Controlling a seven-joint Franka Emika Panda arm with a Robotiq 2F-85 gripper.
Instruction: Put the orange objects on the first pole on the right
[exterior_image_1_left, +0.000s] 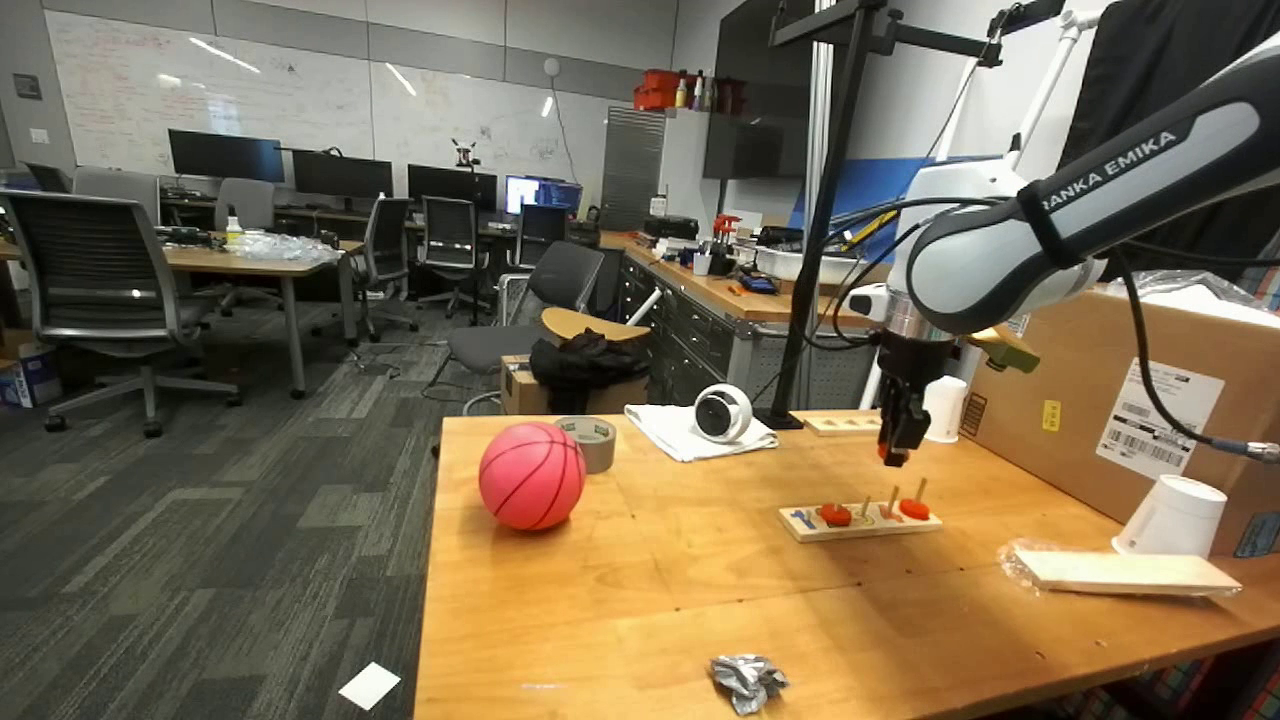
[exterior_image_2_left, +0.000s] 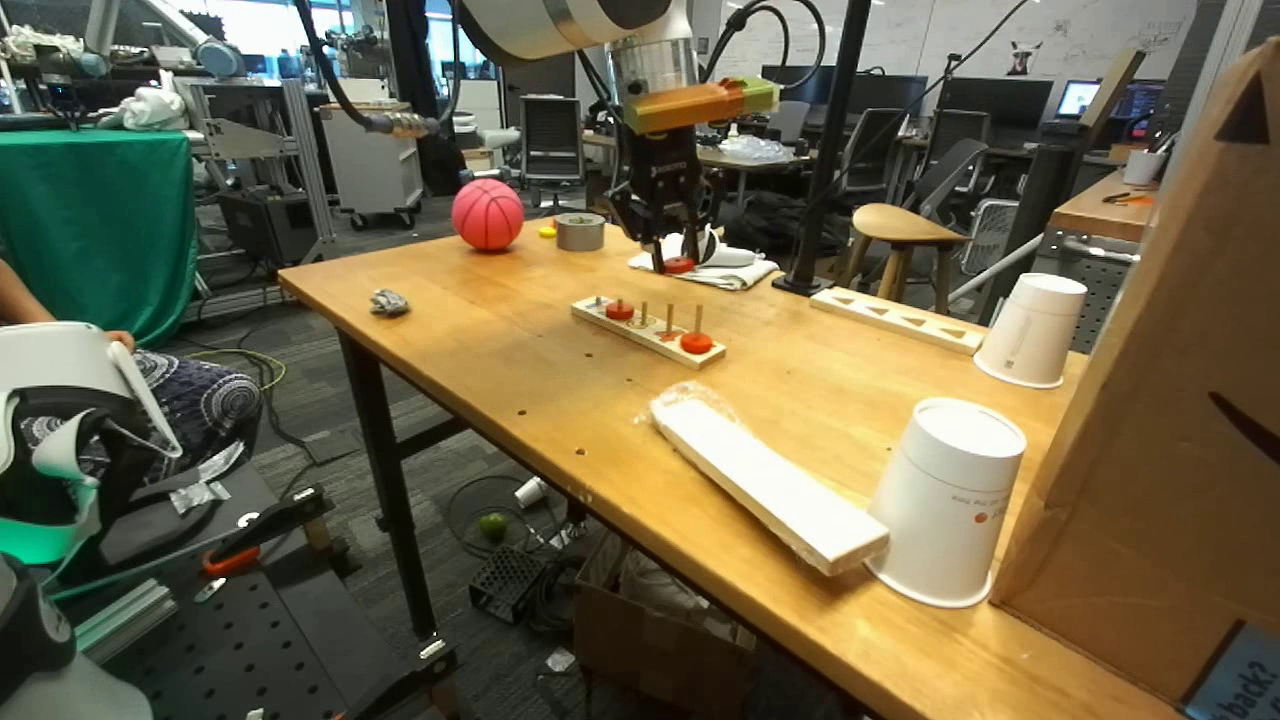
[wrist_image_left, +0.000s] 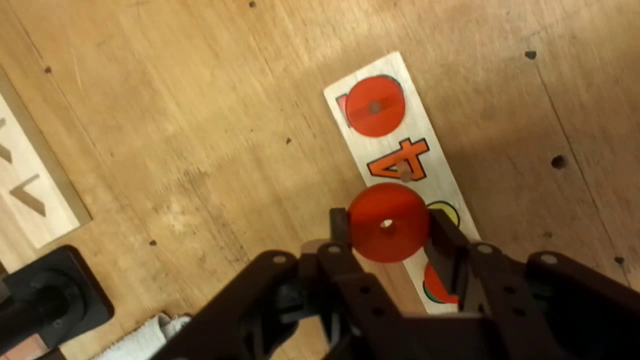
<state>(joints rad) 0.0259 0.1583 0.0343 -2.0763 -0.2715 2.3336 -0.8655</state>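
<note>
The orange objects are small red-orange discs with centre holes. My gripper (wrist_image_left: 386, 223) is shut on one disc (wrist_image_left: 387, 240), gripped by its edges; the held disc also shows in an exterior view (exterior_image_2_left: 679, 265). It hangs above a wooden pole board (exterior_image_2_left: 650, 340) printed with numbers, lying on the table. A second disc (wrist_image_left: 375, 112) sits around the tallest end pole, also seen in an exterior view (exterior_image_1_left: 914, 510). A third disc (exterior_image_1_left: 834, 515) sits around a short pole near the board's opposite end; a finger partly hides it in the wrist view (wrist_image_left: 437, 287).
A pinkish-red ball (exterior_image_1_left: 532, 476), tape roll (exterior_image_1_left: 590, 443) and white cloth (exterior_image_1_left: 665, 430) with a round white device lie on the table. A black stand base (wrist_image_left: 55, 300), notched wooden strip (exterior_image_2_left: 895, 320), wrapped wooden bar (exterior_image_2_left: 765, 480), paper cups (exterior_image_2_left: 947, 500), foil (exterior_image_1_left: 748, 682) and cardboard box (exterior_image_1_left: 1060, 400) surround the board.
</note>
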